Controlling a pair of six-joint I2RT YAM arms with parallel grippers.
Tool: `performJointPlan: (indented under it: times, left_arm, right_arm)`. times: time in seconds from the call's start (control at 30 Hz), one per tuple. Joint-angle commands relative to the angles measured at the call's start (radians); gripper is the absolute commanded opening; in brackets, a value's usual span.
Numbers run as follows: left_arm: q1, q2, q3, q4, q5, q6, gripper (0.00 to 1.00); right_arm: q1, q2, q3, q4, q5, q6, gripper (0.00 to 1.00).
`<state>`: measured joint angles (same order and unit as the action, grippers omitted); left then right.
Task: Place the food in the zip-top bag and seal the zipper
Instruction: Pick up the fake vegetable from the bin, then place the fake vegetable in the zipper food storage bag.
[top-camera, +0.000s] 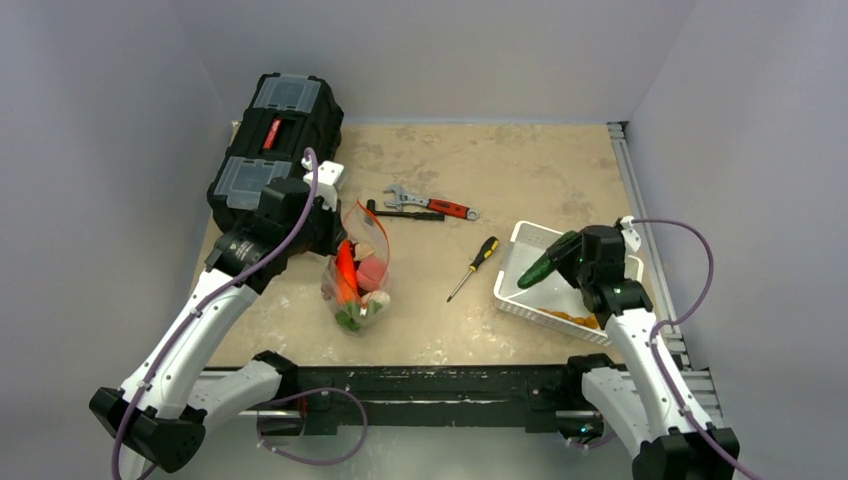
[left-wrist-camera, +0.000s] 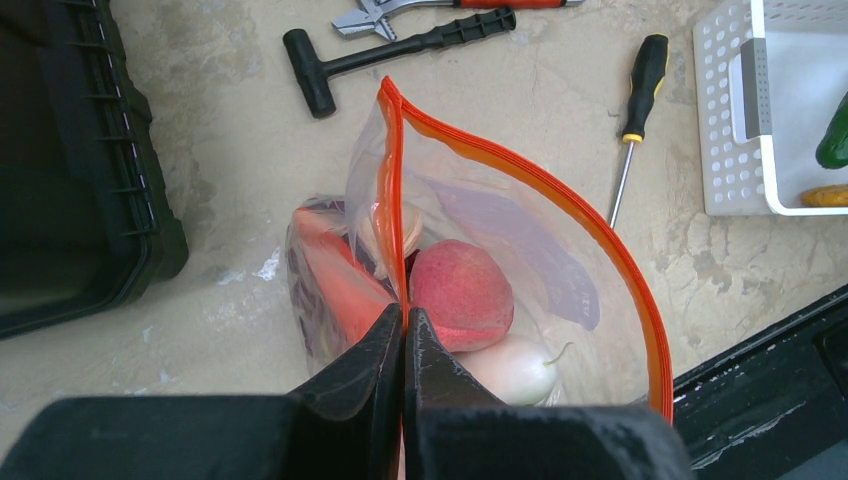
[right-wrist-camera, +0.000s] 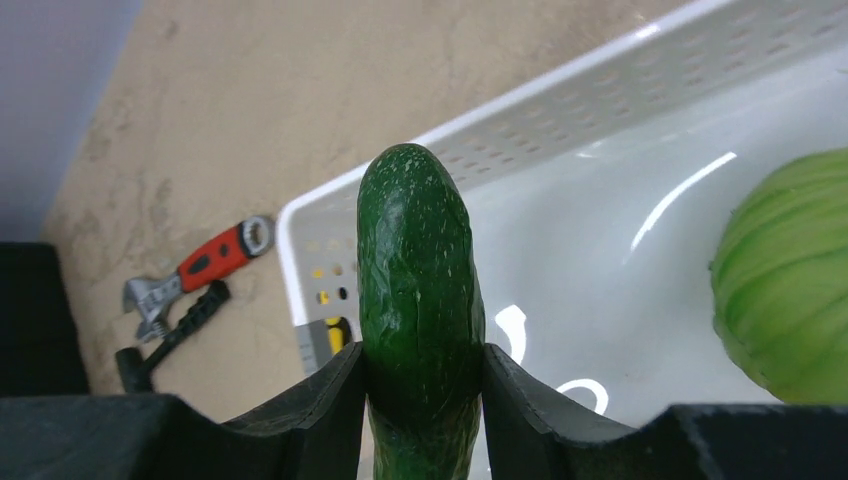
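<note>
— Beige mottled tabletop, grey walls around it, black toolbox at the upper left of the top view. Where's the zip-top bag?

— Left of centre, standing with its mouth up. The left gripper has its fingers pressed together on one side of the orange-red zipper. The other side bows away, so the mouth gapes.

— What's inside?

— A pinkish-red piece, a white radish below it, and an orange-red piece to the left.

— And the right gripper?

— Its fingers are clamped on a green cucumber, held over the white slotted basket at the right of the top view. A pale green leafy item lies in that basket.

— Between bag and basket?

— A screwdriver. Above it in the frame lie a red-handled wrench and a black T-handle tool.
</note>
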<state>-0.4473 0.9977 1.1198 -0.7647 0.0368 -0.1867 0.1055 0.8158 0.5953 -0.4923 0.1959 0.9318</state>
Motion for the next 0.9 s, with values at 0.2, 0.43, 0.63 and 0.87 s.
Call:
performJointPlan:
  times: [0.2, 0.43, 0.63, 0.87]
  left_arm:
    - [0.001, -0.003, 0.034, 0.031, 0.006, 0.006, 0.00]
    - [0.001, -0.004, 0.035, 0.032, 0.006, 0.006, 0.00]
    - [0.001, -0.002, 0.034, 0.031, 0.005, 0.006, 0.00]
    - [0.001, -0.001, 0.035, 0.030, 0.002, 0.007, 0.00]
  right_arm:
    - [0.006, -0.059, -0.062, 0.736, -0.635, -0.063, 0.00]
    - [0.401, 0.149, 0.115, 0.817, -0.605, -0.213, 0.00]
    - [0.668, 0.287, 0.257, 0.869, -0.550, -0.277, 0.00]
    - [0.818, 0.418, 0.429, 0.854, -0.472, -0.350, 0.00]
